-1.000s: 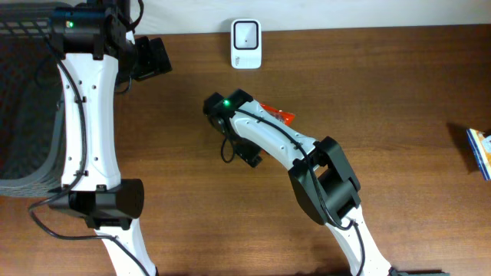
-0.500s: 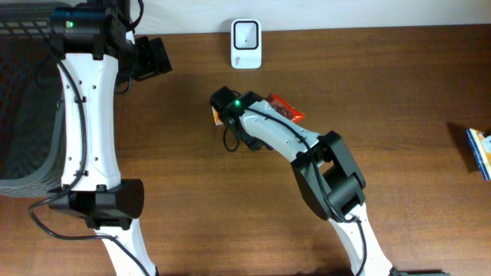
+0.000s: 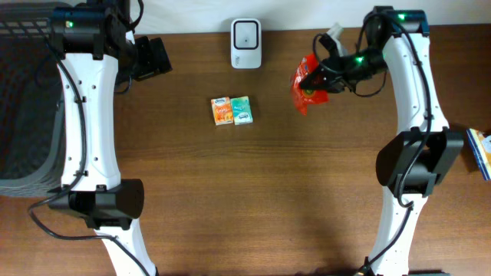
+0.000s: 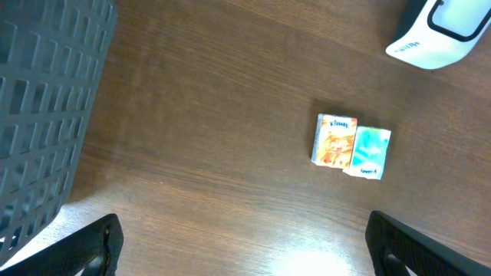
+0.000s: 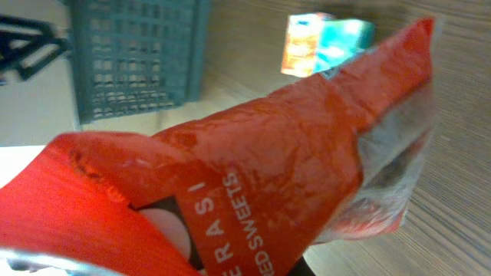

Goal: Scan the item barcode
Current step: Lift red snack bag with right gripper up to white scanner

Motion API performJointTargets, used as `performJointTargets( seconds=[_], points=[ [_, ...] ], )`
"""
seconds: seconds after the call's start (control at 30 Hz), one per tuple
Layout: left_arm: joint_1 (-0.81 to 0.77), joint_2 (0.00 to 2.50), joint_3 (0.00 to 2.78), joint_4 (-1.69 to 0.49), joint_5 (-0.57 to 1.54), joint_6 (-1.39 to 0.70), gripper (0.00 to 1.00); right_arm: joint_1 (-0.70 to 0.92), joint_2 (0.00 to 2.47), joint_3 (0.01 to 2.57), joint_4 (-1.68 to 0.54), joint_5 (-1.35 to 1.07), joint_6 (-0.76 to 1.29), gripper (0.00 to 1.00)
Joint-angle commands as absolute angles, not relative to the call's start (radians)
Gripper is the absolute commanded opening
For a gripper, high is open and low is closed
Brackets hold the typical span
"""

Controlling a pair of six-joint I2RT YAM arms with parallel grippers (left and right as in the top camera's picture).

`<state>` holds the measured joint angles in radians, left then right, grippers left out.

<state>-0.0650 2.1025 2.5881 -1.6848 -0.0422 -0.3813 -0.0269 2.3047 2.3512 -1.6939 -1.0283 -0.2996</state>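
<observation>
Red crinkly snack bag (image 3: 305, 86) with white lettering is pinched in the right claw (image 3: 322, 75), held up off the surface (image 3: 230, 192) and tilted, with a clear patch at one end. The white scanner (image 3: 245, 44) sits flat, well off to the claw's left.

A scanner (image 3: 246, 43) stands at the middle of the table's (image 3: 268, 199) far edge. Nearer the front and slightly left of it lie two small boxes (image 3: 232, 110), side by side and touching. To the scanner's right, a snack bag (image 3: 307, 86) hangs in the right gripper (image 3: 326, 73) (above the table, not on it). A basket (image 3: 23, 115) sits at the left edge, with the left gripper (image 3: 153, 57) just right of its far corner.
</observation>
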Motion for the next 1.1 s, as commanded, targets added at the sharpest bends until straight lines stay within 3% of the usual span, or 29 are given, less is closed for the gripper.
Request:
performJointTargets(
  seconds=[0.0, 0.3, 0.67, 0.77, 0.83, 1.07],
  points=[
    [-0.062, 2.083, 2.595, -1.685, -0.052, -0.373, 0.99, 0.024, 2.288, 2.339, -1.699, -1.172, -0.402, 0.04],
    [-0.062, 2.083, 2.595, -1.685, -0.052, -0.373, 0.99, 0.216, 2.288, 2.339, -1.699, -1.121, -0.857, 0.04],
    [-0.062, 2.083, 2.595, -1.685, -0.052, -0.373, 0.99, 0.215, 2.288, 2.339, -1.668, -1.174, -0.849, 0.04],
    [-0.062, 2.083, 2.595, -1.685, -0.052, -0.373, 0.99, 0.218, 2.288, 2.339, -1.385, -1.028, -0.518, 0.04],
    [-0.062, 2.083, 2.595, -1.685, -0.052, -0.373, 0.99, 0.239, 2.288, 2.339, -1.146, -0.709, -0.286, 0.04],
    [-0.062, 2.083, 2.595, -1.685, -0.052, -0.373, 0.99, 0.41, 2.331, 2.333, -0.631, -0.141, -0.253, 0.04]
  ],
)
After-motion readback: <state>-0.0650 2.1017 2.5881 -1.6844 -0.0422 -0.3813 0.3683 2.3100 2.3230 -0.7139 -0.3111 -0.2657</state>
